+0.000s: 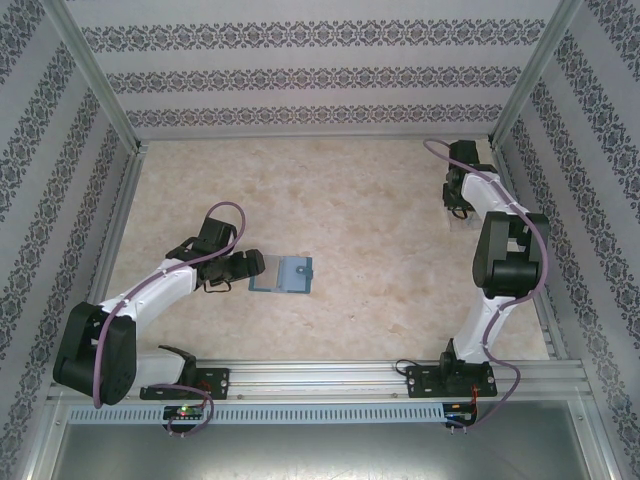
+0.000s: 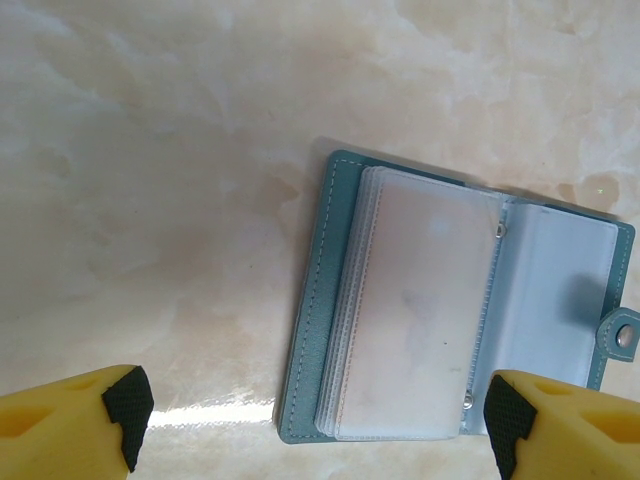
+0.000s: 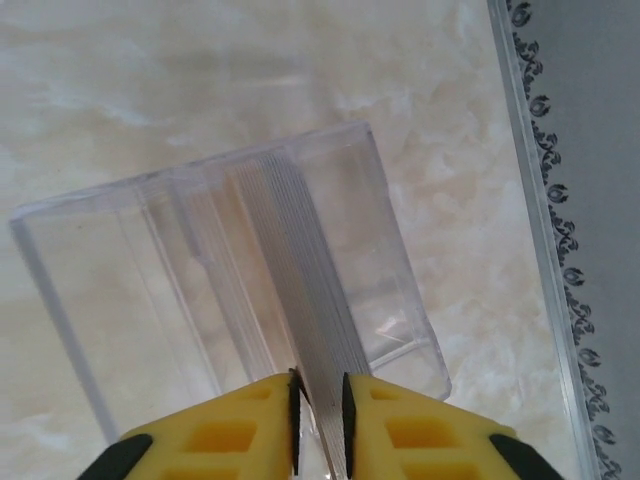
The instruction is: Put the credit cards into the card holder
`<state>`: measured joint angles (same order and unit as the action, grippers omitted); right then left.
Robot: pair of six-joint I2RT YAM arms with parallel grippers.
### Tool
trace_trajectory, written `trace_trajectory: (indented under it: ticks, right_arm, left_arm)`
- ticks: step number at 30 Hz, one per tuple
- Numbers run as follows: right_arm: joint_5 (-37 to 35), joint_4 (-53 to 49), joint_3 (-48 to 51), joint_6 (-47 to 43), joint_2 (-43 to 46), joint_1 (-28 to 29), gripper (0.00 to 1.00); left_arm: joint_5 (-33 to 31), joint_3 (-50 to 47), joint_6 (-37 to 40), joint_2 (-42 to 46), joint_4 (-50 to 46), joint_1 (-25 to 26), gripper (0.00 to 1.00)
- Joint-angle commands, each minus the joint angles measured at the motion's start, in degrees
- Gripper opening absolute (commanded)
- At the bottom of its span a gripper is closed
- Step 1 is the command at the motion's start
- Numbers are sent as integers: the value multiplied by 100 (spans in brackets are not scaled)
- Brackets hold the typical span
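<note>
table (image 1: 380, 220): pale marbled top, closed in by patterned walls (image 1: 300, 70) at the far end and on both sides; a metal rail (image 1: 320, 375) runs along the near edge.
holder (image 2: 460, 320): lies opened flat left of the table's middle, clear sleeves facing up. teal cover with stitched edges shows around the sleeves. a tab with a metal snap dot (image 2: 625, 337) sticks out from one short side.
room around holder: bare table on its far, right and near sides in the top view; the left arm's end sits just beside its left edge.
left fingers (image 2: 125, 410): spread wide and empty, one on each side of the holder's near edge in the wrist view. whether they touch the holder cannot be told.
stand (image 3: 150, 260): clear plastic, on the table by the far right corner. its right edge is near the strip at the foot of the right wall, but apart from it.
cards (image 3: 300, 270): a stack set on edge in the stand's slot, thin edges showing.
right fingers (image 3: 348, 410): closed on the near end of the stack, one black pad on each face.
room around stand: bare table to its left and beyond it.
</note>
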<state>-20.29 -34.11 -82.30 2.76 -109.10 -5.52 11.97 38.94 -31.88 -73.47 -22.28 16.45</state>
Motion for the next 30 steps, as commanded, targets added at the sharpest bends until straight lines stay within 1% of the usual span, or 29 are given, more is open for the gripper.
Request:
trace_trajectory:
  ticks: [1,2,3,7,10,13,14,16,18,20,22,23,26,27,28,30]
  right_arm:
    - [-22,-166,-22,14,231,-72,11]
    - [14,-141,-6,31,263,-68,3]
    - [78,-102,18,45,303,-59,0]
    - [121,-156,30,54,452,-4,0]
    - [286,-201,49,77,653,96,0]
    - [336,-453,33,147,926,258,0]
    - [493,-452,105,203,1077,309,0]
    - [990,-321,353,363,1411,403,0]
    - [2001,-68,707,622,1811,459,5]
    - [2987,296,1090,982,2141,559,4]
    - [3727,764,1489,1333,2389,782,2]
    - [3973,992,1681,1528,2476,960,0]
    - [4485,1667,2148,2108,2662,1637,0]
    - [4574,2007,2365,2395,2730,1924,0]
    - [4495,2337,2574,2648,2831,2203,0]
    - [3959,3154,3187,3266,3058,2926,0]
  left_arm:
    - [111,60,29,-71,-27,41,88]
    - [139,43,32,-76,20,42,88]
    - [135,49,56,-90,19,42,88]
    - [115,135,76,-127,-123,42,88]
    - [143,206,156,-115,-167,38,89]
    - [102,418,262,-73,-506,41,89]
    - [96,445,282,-39,-566,40,90]
    - [92,467,277,32,-608,34,91]
    - [170,465,229,100,-602,37,96]
    - [240,427,118,149,-600,43,99]
    - [397,422,134,125,-552,37,100]
    - [438,441,154,61,-560,33,100]
    - [602,409,47,-141,-512,35,100]
    - [760,343,-13,-185,-387,35,100]
    - [930,298,-62,-236,-233,27,100]
    - [1182,273,-112,-366,-121,34,100]
